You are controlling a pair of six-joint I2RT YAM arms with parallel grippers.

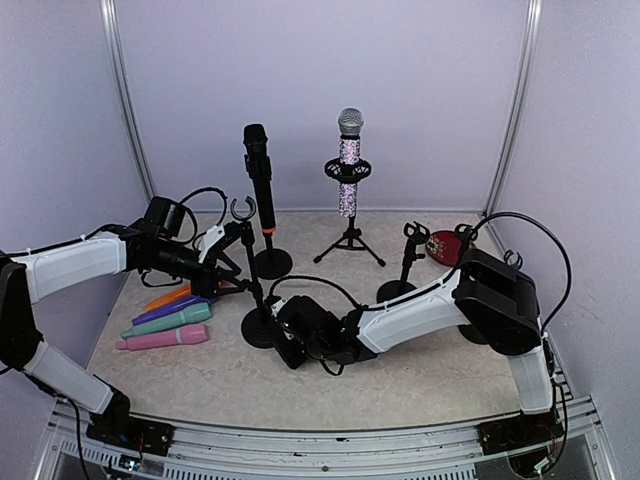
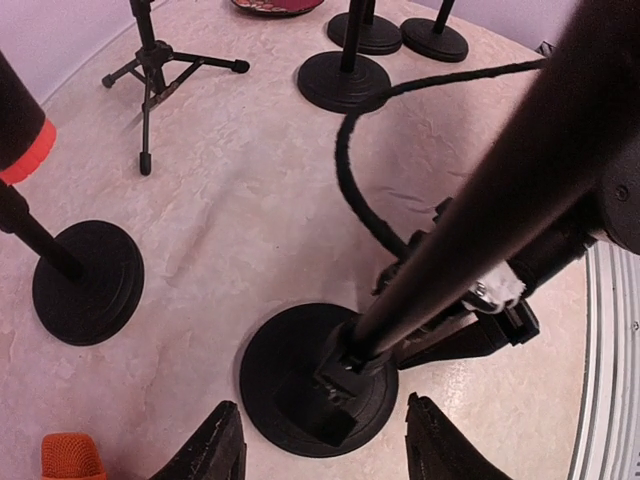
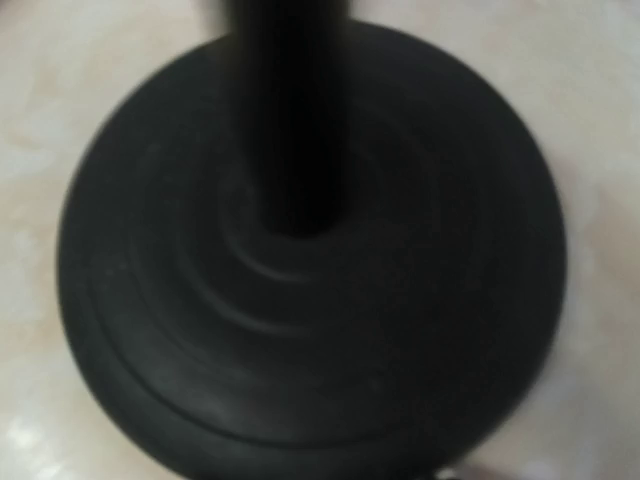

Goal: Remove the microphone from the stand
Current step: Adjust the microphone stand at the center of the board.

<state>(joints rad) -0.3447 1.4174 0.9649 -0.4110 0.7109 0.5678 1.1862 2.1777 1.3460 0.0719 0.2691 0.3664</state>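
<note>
Pale lilac walls close in a beige marbled table (image 1: 420,350). Near its middle is a black stand (image 1: 250,272) on a round base (image 1: 258,330), with the forked clip (image 1: 243,209) at its top bare.

The left gripper (image 1: 214,245) reaches in from the left, just beside the upper pole. Its wrist camera shows its fingers (image 2: 216,452) spread wide apart, grasping nothing, with the base on the table below them. The right gripper (image 1: 284,342) lies low against the right side of that base. I cannot tell whether its fingers are clenched, as its own camera gives only a blurred close view of base and pole.

Four coloured microphones (image 1: 175,318) lie side by side on the table at the left, the pink one nearest. Farther back a black microphone (image 1: 258,170) with a red band stands upright in a second stand (image 1: 272,263). Right of it a glittery microphone (image 1: 349,165) sits in the ring of a tripod stand (image 1: 350,240). A short stand (image 1: 410,250) and a red object (image 1: 443,247) are at the right.
</note>
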